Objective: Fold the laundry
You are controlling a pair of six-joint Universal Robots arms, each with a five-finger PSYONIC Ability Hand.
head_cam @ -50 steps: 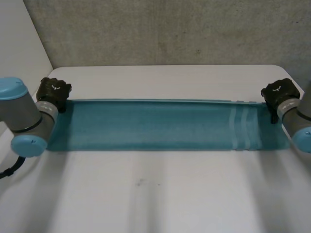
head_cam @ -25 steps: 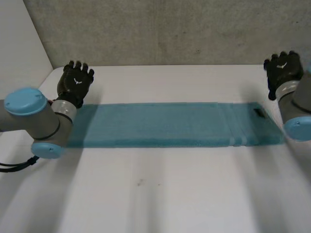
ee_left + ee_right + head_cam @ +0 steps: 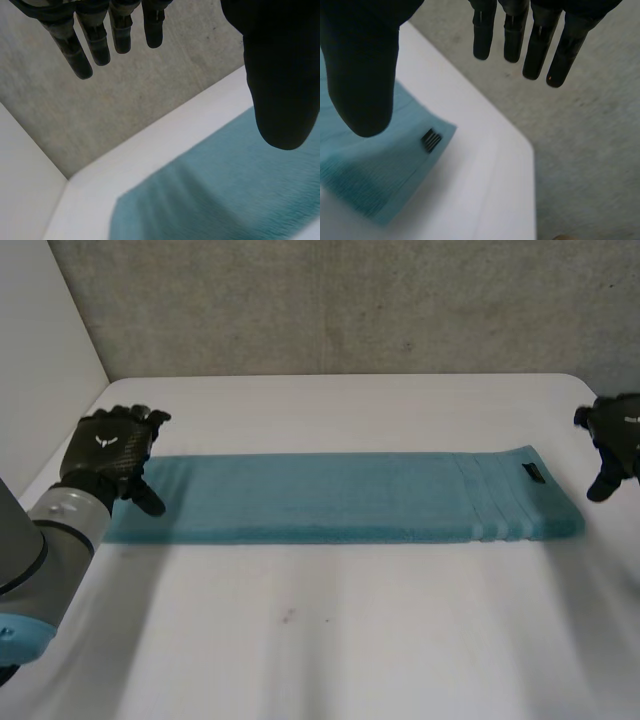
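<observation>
A teal towel [image 3: 340, 498] lies flat as a long narrow strip across the white table [image 3: 330, 640], with paler stripes and a small dark label [image 3: 534, 475] near its right end. My left hand [image 3: 108, 450] hovers open over the towel's left end, fingers [image 3: 80, 50] straight, thumb [image 3: 280, 85] apart, holding nothing; the towel's left end [image 3: 210, 200] lies under it. My right hand [image 3: 615, 440] is open just off the towel's right end, fingers [image 3: 535, 45] straight; the towel corner [image 3: 385, 175] with the label [image 3: 430, 139] lies below its thumb [image 3: 362, 65].
A grey concrete wall [image 3: 340, 300] stands behind the table's far edge. A white panel [image 3: 40, 370] closes off the left side. The wide white front part of the table lies bare in front of the towel.
Both hands have let go of the towel's far corners, opened and moved up. The towel is still a long narrow strip.
</observation>
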